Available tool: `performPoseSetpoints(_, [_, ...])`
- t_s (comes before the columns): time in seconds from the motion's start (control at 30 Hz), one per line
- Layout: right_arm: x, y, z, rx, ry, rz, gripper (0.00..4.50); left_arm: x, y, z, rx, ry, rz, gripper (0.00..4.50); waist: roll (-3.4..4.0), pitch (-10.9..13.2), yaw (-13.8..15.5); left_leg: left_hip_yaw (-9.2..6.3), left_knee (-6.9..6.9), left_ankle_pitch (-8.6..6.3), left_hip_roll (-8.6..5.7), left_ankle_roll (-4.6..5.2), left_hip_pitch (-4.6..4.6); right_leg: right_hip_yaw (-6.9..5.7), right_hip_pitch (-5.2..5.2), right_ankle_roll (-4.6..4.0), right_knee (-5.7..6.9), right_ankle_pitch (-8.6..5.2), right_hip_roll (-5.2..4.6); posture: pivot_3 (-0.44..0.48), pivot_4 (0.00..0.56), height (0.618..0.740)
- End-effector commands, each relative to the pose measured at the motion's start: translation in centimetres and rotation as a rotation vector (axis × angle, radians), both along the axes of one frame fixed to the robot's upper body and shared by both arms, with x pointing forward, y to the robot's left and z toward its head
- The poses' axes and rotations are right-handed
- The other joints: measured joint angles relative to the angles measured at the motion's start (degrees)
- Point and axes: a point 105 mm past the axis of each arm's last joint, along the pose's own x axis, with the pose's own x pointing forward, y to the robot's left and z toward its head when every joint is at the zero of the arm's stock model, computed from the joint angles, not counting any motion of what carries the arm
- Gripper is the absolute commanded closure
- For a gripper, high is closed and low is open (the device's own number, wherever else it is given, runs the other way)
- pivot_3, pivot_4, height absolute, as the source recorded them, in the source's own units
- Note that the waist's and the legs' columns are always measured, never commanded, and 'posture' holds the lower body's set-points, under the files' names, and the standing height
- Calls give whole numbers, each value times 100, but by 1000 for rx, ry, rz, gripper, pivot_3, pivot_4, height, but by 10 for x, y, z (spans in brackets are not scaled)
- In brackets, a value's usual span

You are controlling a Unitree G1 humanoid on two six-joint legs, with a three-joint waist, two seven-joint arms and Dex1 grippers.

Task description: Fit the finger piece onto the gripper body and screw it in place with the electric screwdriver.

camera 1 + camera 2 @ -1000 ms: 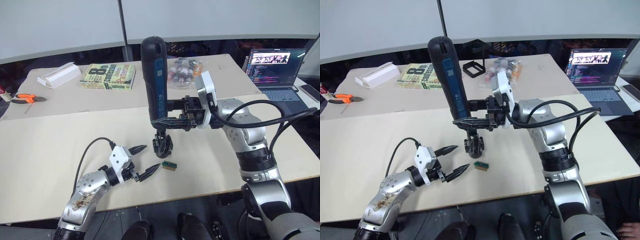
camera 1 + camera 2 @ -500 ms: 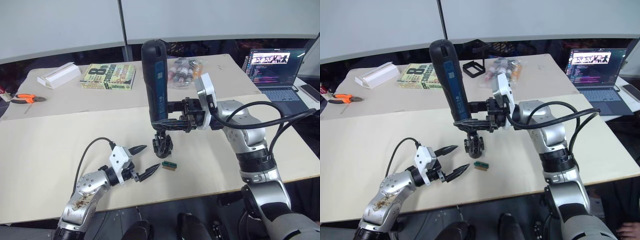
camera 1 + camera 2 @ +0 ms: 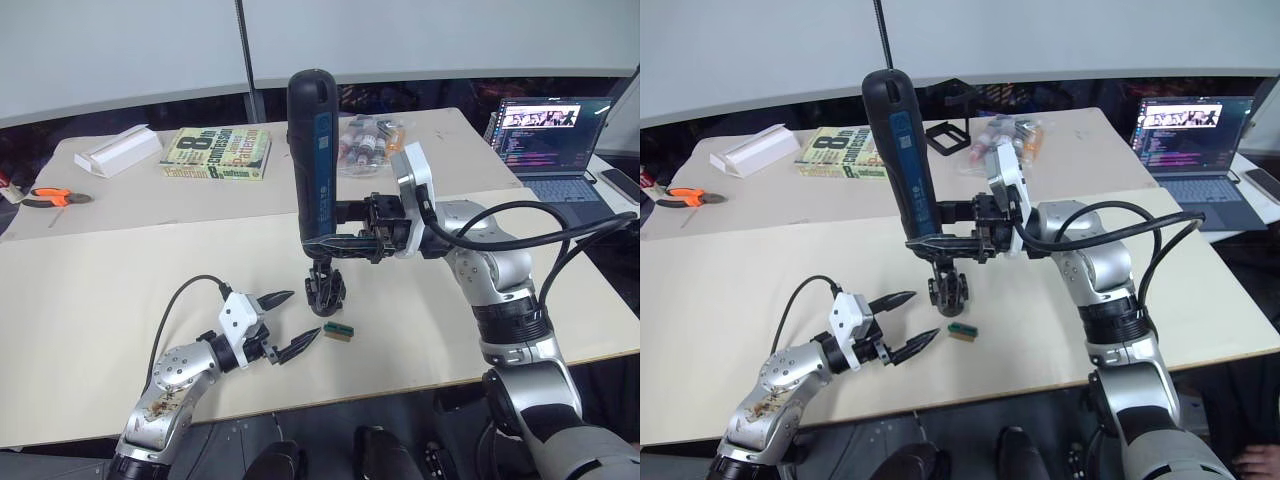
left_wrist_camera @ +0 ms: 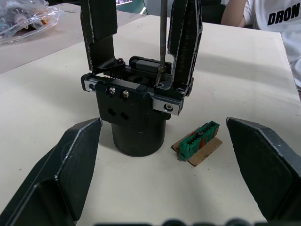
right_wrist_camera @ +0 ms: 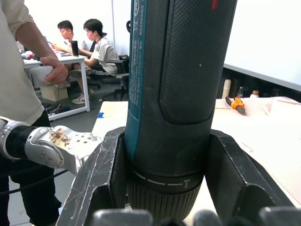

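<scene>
Right fingers (image 5: 117,188) clamped on both sides of the screwdriver (image 3: 315,165), low on the barrel near the nose. Left fingers (image 4: 70,174) spread wide, empty, hovering just above the worktop (image 3: 100,290).

Screwdriver held upright over the body (image 4: 136,117), bit (image 4: 162,37) down into the top of it, beside a mounted finger piece (image 4: 186,42). Tip looks seated on or at a screw; can't confirm engagement. Body standing on its round base mid-worktop, left gripper (image 3: 280,325) near it, green block (image 4: 198,142) just beside the base.

Handling, as judgement:
- Screwdriver likely heavy and top-loaded above the grip; rigid, textured shell, slip unlikely. Low hold good for bit control, but tilt will walk the bit off the screw.
- Body small, light, unclamped; likely to spin or tip under torque. Brace with left fingers on the round base, clear of linkages.
- Finger piece stiff plastic; stop before overtightening.
</scene>
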Motion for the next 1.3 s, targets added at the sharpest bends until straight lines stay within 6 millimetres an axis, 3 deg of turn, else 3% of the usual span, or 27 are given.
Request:
performPoseSetpoints(0.03, [-8, -2, 24, 45, -80, 25, 2569, -1, -2, 5, -12, -27, -10, 0, 0, 0, 0, 0, 0, 0, 0, 0, 0, 0, 0, 0, 0, 0, 0, 0, 150, 740])
performPoseSetpoints(1.3, [-7, -1, 21, 29, -65, 22, 2569, -3, -5, 4, -20, -27, -11, 0, 0, 0, 0, 0, 0, 0, 0, 0, 0, 0, 0, 0, 0, 0, 0, 0, 150, 740])
